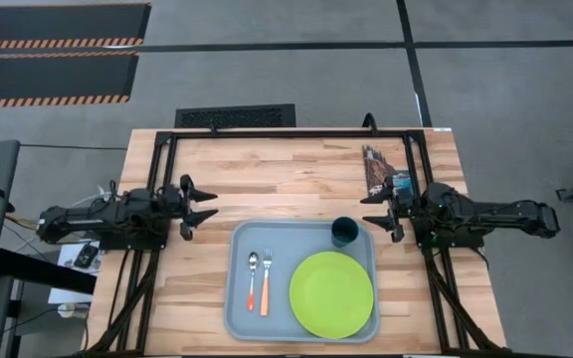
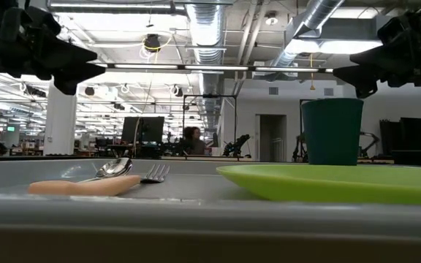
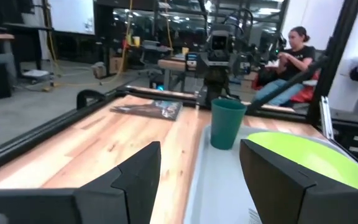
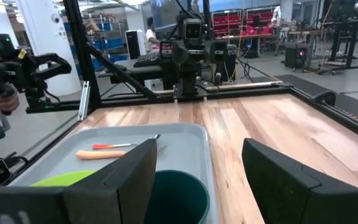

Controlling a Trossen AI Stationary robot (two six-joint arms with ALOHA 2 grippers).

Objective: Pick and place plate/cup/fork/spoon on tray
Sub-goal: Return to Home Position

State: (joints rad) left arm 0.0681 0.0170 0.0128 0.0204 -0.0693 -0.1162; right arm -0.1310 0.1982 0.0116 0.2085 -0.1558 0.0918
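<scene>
The pale grey-blue tray (image 1: 239, 308) lies at the table's near middle. On it lie the lime-green plate (image 1: 331, 294) at the right, the orange-handled spoon (image 1: 251, 279) and fork (image 1: 266, 281) side by side at the left, and the teal cup (image 1: 344, 233) upright in the far right corner. My left gripper (image 1: 207, 205) is open, above the table left of the tray. My right gripper (image 1: 374, 213) is open, just right of the cup, touching nothing. The cup also shows in the left wrist view (image 3: 227, 124) and the right wrist view (image 4: 176, 198).
A dark printed booklet (image 1: 374, 167) lies flat at the table's far right. A black metal frame (image 1: 286, 133) runs along the table's far edge and down both sides. Bare wood lies left of the tray and beyond it.
</scene>
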